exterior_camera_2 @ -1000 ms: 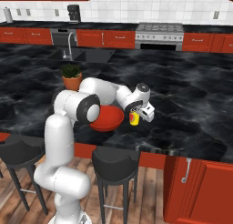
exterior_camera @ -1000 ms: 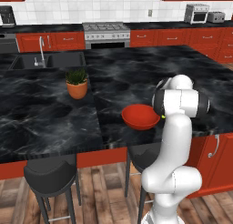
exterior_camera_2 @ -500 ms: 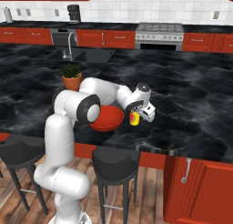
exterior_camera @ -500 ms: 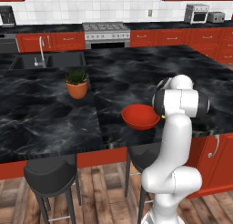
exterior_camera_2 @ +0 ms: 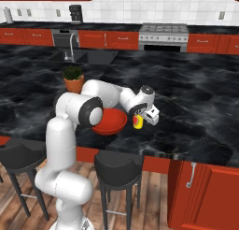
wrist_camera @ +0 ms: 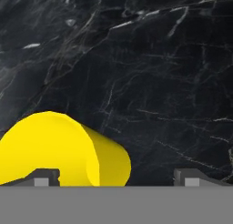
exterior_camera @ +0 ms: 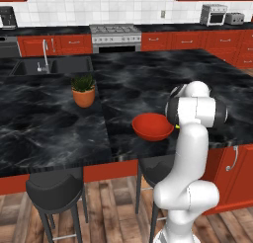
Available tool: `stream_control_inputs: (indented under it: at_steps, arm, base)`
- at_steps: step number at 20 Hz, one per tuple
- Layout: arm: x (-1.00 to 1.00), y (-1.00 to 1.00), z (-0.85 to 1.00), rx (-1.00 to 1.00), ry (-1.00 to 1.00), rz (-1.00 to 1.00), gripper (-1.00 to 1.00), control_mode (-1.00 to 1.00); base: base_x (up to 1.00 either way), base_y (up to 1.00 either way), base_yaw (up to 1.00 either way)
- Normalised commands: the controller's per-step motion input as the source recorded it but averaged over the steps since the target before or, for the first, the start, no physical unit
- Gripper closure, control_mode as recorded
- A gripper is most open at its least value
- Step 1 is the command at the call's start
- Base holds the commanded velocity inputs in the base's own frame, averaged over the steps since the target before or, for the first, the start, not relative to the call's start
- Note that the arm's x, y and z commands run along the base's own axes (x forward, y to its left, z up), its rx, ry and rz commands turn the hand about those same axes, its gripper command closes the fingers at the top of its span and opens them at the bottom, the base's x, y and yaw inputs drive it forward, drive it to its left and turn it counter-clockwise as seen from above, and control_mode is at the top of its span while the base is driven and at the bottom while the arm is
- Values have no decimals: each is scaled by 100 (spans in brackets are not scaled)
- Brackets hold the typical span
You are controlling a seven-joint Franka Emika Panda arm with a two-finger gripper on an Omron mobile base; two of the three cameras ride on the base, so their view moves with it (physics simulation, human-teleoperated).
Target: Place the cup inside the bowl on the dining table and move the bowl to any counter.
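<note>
Right base view gives me the broad black, white-veined marble surface (exterior_camera_2: 196, 98), the wide glossy red-orange bowl (exterior_camera_2: 109, 122) near its front edge, and the small smooth yellow cup (exterior_camera_2: 138, 121) just right of it. My claw (exterior_camera_2: 140, 120) hangs spread wide at the cup, holding nothing. I judge an off-centre close could topple it.

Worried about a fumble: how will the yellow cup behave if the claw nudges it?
The cup looks small and smooth, so probably light and slippery on the glossy dining table. Its rounded wall suggests it could roll if tipped; the claw stands open off to one side of it.
</note>
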Motion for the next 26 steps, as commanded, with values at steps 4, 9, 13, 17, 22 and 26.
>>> stream_control_inputs:
  at_steps: [4, 9, 13, 17, 22, 26]
  arm:
    - [0, 0, 0, 0, 0, 0, 100, -100]
    - [0, 0, 0, 0, 0, 0, 100, -100]
    - [0, 0, 0, 0, 0, 0, 100, -100]
    - [0, 0, 0, 0, 0, 0, 100, -100]
    - [0, 0, 0, 0, 0, 0, 100, -100]
    - [0, 0, 9, 0, 0, 0, 100, -100]
  base:
    - [0, 0, 0]
    - [0, 0, 0]
    - [0, 0, 0]
    - [0, 0, 0]
    - [0, 0, 0]
    - [0, 0, 0]
